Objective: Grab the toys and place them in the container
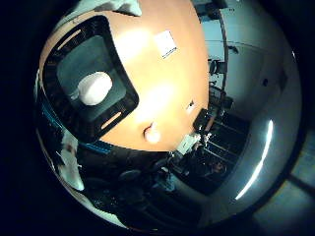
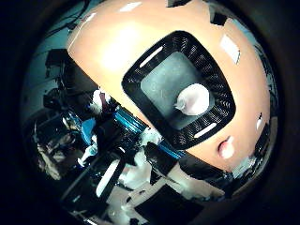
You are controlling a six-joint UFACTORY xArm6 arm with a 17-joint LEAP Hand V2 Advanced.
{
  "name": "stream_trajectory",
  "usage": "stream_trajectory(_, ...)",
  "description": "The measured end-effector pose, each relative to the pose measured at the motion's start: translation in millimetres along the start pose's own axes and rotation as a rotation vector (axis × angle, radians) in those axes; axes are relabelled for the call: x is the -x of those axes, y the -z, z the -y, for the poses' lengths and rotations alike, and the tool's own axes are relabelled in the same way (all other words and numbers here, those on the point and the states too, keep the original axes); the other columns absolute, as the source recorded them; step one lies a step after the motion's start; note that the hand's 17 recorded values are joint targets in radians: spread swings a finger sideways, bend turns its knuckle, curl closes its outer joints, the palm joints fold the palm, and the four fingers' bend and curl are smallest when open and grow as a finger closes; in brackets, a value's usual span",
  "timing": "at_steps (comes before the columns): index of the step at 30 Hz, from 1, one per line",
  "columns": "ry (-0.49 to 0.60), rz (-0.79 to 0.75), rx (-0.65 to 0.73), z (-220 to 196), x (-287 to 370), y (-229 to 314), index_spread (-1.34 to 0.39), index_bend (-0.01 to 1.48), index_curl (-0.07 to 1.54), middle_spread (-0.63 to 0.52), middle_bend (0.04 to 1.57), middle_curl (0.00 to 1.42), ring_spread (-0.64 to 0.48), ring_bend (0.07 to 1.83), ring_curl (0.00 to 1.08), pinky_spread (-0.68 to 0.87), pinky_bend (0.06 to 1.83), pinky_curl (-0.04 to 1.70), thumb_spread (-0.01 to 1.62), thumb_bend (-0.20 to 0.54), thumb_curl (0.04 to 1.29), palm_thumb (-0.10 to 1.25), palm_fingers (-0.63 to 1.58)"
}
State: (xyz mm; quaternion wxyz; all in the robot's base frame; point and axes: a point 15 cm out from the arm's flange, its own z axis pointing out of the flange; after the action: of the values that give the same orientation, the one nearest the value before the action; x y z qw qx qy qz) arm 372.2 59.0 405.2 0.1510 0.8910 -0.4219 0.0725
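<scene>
A black slotted container [image 2: 140,77] stands on the orange table [image 1: 162,73], seen from well above. Inside it, on the dark floor, lies a white rounded toy [image 2: 193,101]. A small pink toy [image 1: 151,133] rests on the bare tabletop just outside the container, close to the table's edge. White and black parts of my hand [image 2: 123,174] show beside the table's edge, far from both toys. Nothing is seen held at the palm. How the hand is set I cannot make out.
A white label [image 1: 165,43] lies flat on the table beyond the container, and a smaller tag [image 1: 190,105] sits near the rim. Dark equipment and furniture [image 1: 216,147] stand on the floor past the table's edge.
</scene>
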Motion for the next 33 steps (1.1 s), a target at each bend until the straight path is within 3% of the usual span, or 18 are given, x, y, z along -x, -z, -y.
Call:
stream_trajectory(11,-0.146,0.039,0.030,-65,-75,-20,-0.41,0.15,0.26,-0.07,0.33,0.36,-0.01,0.61,0.27,0.41,0.73,0.40,0.98,-0.028,0.28,0.48,0.14)
stream_trajectory(22,-0.404,0.015,0.096,-217,-210,-85,-0.40,0.15,0.25,-0.07,0.33,0.36,-0.01,0.60,0.26,0.40,0.73,0.33,0.98,-0.029,0.28,0.47,0.15)
stream_trajectory(33,-0.654,0.063,0.171,-359,-271,-191,-0.37,0.16,0.26,-0.07,0.34,0.36,0.00,0.56,0.25,0.41,0.69,0.28,0.98,-0.028,0.28,0.46,0.17)
